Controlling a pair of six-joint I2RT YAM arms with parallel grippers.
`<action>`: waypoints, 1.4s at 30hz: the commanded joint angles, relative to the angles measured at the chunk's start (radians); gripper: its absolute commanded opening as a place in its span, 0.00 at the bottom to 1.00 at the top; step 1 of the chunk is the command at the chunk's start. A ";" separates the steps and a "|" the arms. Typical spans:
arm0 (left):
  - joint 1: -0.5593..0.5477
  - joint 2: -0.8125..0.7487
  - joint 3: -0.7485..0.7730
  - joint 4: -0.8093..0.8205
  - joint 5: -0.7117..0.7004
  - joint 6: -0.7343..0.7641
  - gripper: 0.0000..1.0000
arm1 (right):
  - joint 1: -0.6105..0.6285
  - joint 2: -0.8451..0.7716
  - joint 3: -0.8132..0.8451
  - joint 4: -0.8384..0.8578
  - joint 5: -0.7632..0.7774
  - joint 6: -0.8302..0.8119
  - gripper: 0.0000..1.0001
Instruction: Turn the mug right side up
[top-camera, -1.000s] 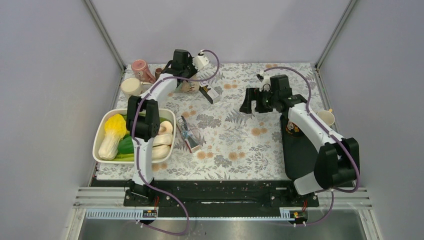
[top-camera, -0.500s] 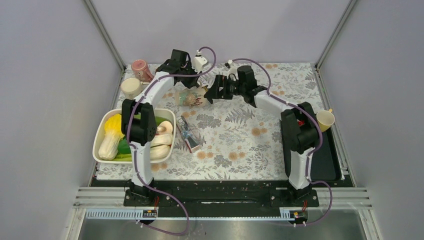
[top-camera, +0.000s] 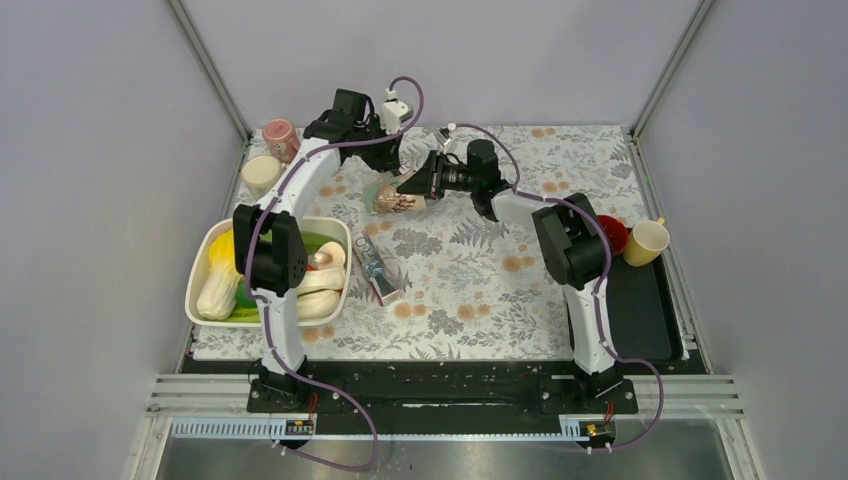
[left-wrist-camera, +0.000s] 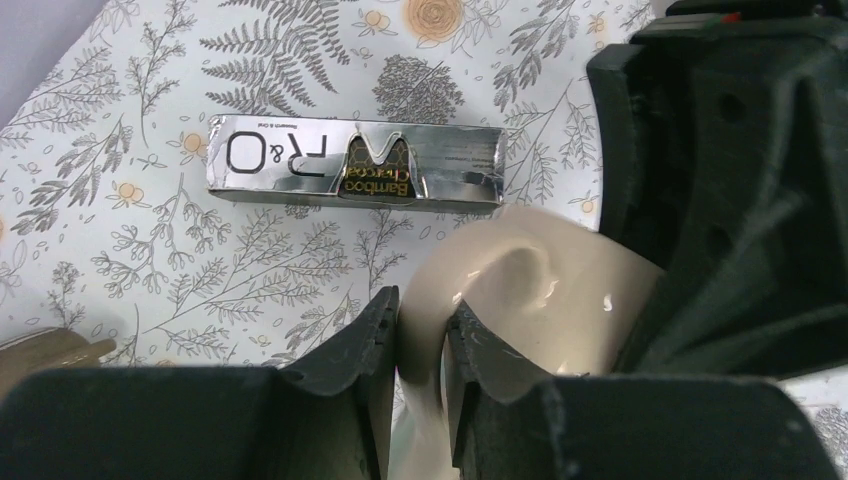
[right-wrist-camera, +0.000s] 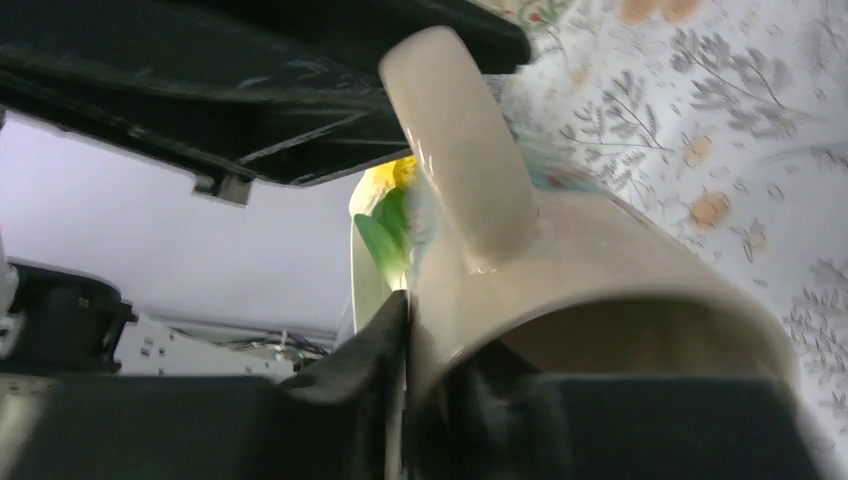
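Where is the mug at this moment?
In the top view, the mug is far centre-left, gripped by both arms' jaws, just beyond the silver box.

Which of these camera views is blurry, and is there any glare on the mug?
Right wrist view: the mug sits very close and looks soft, and the tablecloth behind it is blurred. Left wrist view: the silver box is sharp, with small glare spots on the mug's glaze. Top view: even light, crisp, faint shadows only.

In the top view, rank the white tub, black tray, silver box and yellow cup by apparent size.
1. White tub
2. Black tray, close behind; the right arm hides part
3. Silver box and yellow cup, about alike
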 joint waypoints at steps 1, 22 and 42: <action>-0.006 -0.085 0.093 0.044 0.129 -0.078 0.00 | 0.019 -0.018 -0.019 0.447 -0.132 0.289 0.06; 0.018 -0.276 -0.102 -0.141 -0.200 0.069 0.99 | -0.005 -0.838 -0.241 -1.511 0.880 -0.949 0.00; 0.017 -0.492 -0.350 -0.021 -0.249 0.040 0.99 | -0.695 -1.184 -0.221 -1.669 1.079 -0.764 0.00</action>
